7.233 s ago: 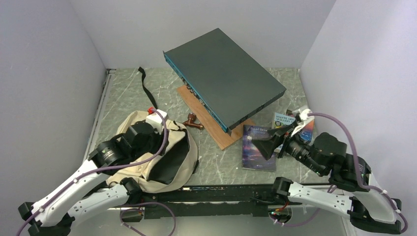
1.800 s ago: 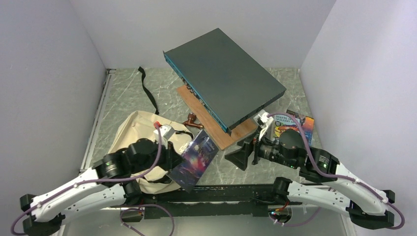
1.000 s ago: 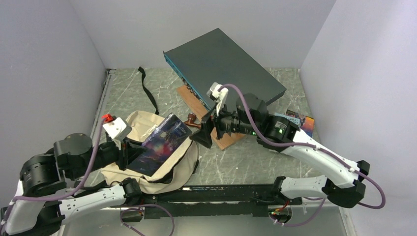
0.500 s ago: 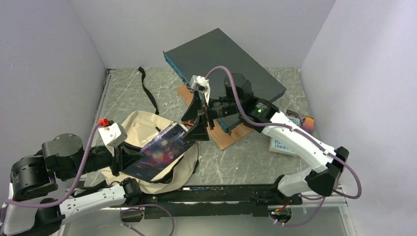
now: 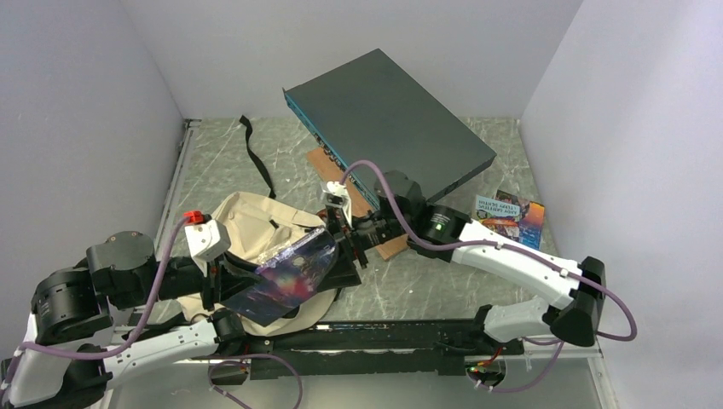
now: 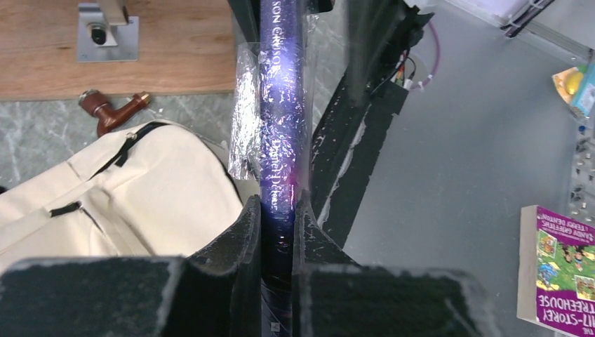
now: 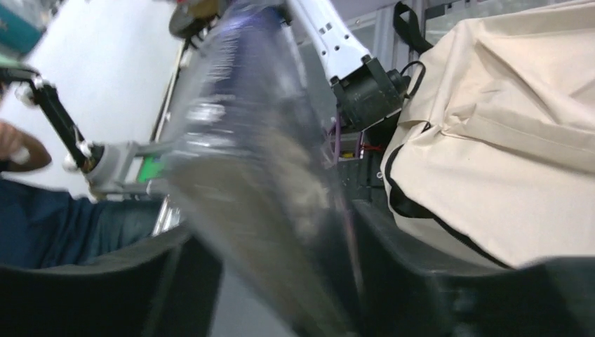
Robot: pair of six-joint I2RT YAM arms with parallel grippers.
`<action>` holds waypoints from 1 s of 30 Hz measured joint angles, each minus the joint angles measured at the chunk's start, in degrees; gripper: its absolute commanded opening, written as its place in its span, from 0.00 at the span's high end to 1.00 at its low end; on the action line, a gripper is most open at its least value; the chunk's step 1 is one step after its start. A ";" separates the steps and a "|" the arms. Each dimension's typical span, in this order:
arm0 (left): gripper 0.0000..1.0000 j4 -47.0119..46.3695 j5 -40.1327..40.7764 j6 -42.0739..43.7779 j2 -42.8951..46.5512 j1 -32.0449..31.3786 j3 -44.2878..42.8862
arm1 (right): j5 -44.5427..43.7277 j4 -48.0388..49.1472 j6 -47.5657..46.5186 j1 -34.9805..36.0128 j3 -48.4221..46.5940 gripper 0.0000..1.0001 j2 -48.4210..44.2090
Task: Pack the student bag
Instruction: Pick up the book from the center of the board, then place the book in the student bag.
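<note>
The student bag (image 5: 243, 223), cream canvas with black straps, lies at the near left of the table. A dark purple book (image 5: 290, 273) hangs tilted over the bag's mouth, and my left gripper (image 5: 223, 277) is shut on the book's near-left end. In the left wrist view its spine (image 6: 281, 140) runs up from between that gripper's (image 6: 279, 203) fingers, with the bag (image 6: 140, 182) to the left. My right gripper (image 5: 345, 251) reaches in from the right, open, its jaws astride the book's far edge. In the right wrist view the blurred book (image 7: 259, 175) sits between the right gripper's (image 7: 270, 232) fingers, leaning on the right one. The bag (image 7: 505, 154) is beyond.
A big dark grey flat box (image 5: 388, 128) rests tilted on a wooden board (image 5: 322, 159) behind the bag. A colourful book (image 5: 507, 213) lies at the right. A loose black strap (image 5: 256, 158) trails at the back left, and a brown pipe-shaped piece (image 6: 112, 112) lies by the board.
My right arm has swung down and left from above the board to the book's far edge, and its jaws have narrowed. The left gripper has kept hold of the book and lifted it.
</note>
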State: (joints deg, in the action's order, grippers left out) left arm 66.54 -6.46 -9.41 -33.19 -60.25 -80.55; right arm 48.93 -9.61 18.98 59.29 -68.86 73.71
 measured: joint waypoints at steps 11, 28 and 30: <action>0.23 -8.04 0.20 -2.75 -0.17 -0.11 2.56 | -6.88 2.99 7.39 0.39 9.75 1.00 -14.36; 0.16 -8.98 18.45 -4.35 -10.51 0.02 9.22 | -11.96 -12.59 29.07 0.20 36.13 1.00 -48.22; 0.15 -9.88 18.58 -5.09 -11.78 0.02 11.04 | -13.16 -13.31 31.28 0.20 36.96 1.00 -50.77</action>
State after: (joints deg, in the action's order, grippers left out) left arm 56.66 12.12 -14.50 -44.97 -60.23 -69.52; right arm 35.77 -22.92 50.26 59.48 -31.90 22.94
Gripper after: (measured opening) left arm 0.834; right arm 0.242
